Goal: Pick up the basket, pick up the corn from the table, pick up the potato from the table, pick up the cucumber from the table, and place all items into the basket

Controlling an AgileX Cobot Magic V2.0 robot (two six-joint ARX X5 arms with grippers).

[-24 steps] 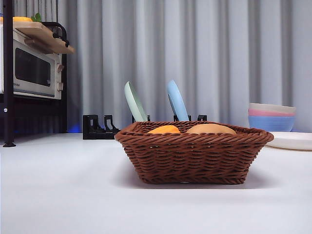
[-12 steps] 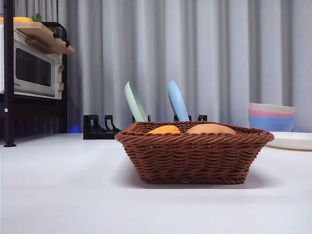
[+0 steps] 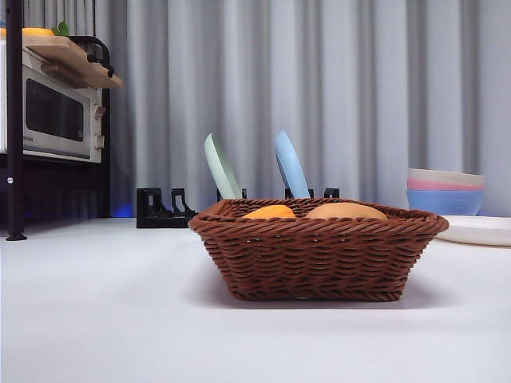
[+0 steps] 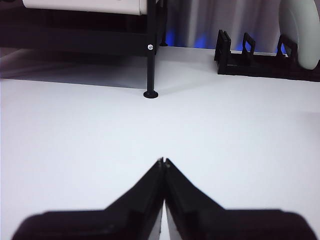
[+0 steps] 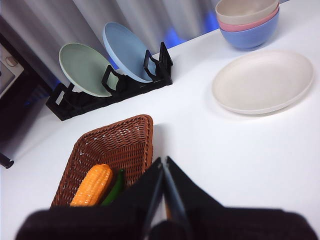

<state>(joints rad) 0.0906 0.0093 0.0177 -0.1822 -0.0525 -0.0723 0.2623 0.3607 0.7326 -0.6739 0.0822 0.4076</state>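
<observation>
The dark-brown woven basket (image 3: 315, 255) stands on the white table (image 3: 96, 319); it also shows in the right wrist view (image 5: 112, 150). The orange corn (image 5: 92, 185) lies inside it, and its top shows over the rim in the front view (image 3: 269, 212). The dark-green cucumber (image 5: 115, 187) lies beside the corn. The tan potato (image 3: 345, 211) peeks over the rim; the right gripper hides it in the right wrist view. My right gripper (image 5: 164, 162) is shut and empty, above the basket's near edge. My left gripper (image 4: 163, 162) is shut and empty over bare table.
A black rack (image 3: 164, 209) holds a green plate (image 3: 219, 167) and a blue plate (image 3: 290, 165) behind the basket. Stacked pastel bowls (image 3: 445, 191) and a white plate (image 3: 479, 230) stand at the right. A microwave shelf (image 3: 52, 120) stands at the left, its leg (image 4: 150, 55) ahead of the left gripper.
</observation>
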